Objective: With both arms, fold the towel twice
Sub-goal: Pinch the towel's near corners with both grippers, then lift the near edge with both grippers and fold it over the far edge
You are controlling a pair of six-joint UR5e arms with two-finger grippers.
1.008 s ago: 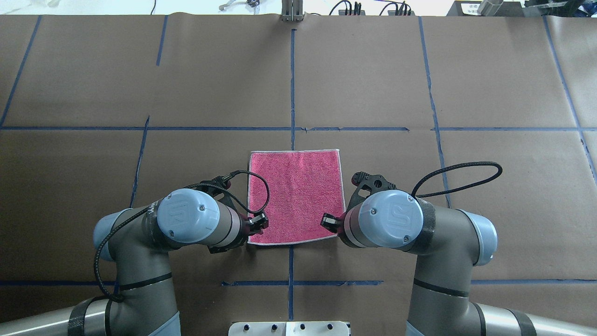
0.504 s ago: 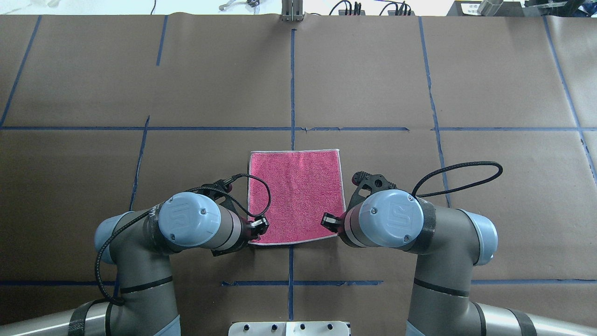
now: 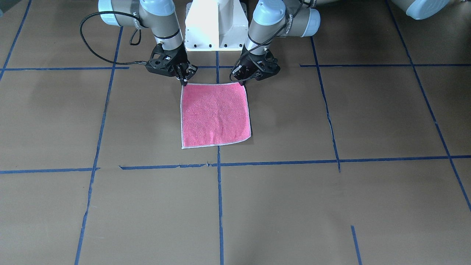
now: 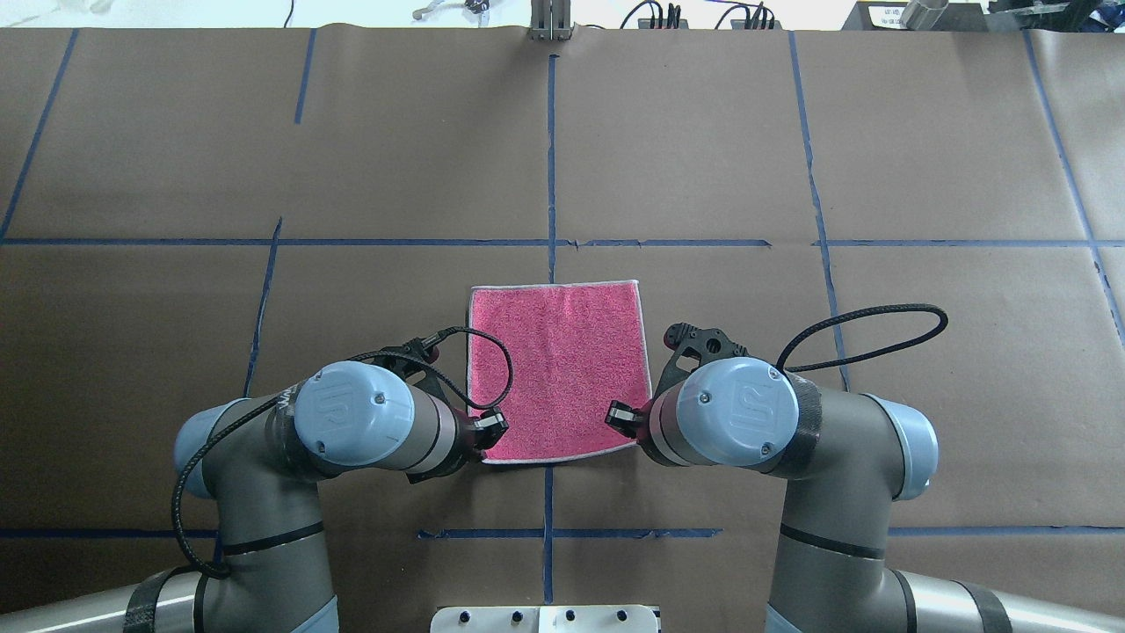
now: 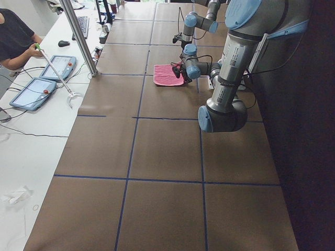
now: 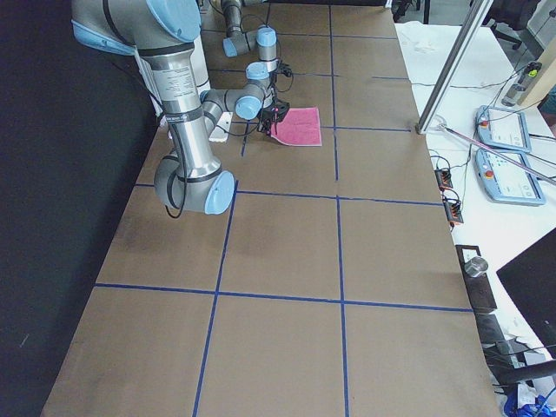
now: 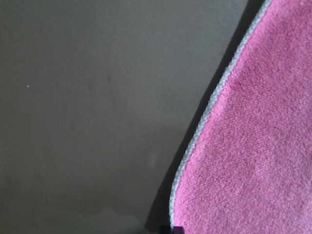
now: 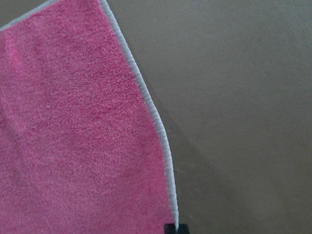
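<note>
On the table, just ahead of the base: towel, flat, pink side up, underside hidden. Clamped on its near corners: left gripper and right gripper, both half hidden under their wrists. Since half a second ago, near-left corner clamped by the left gripper.
</note>
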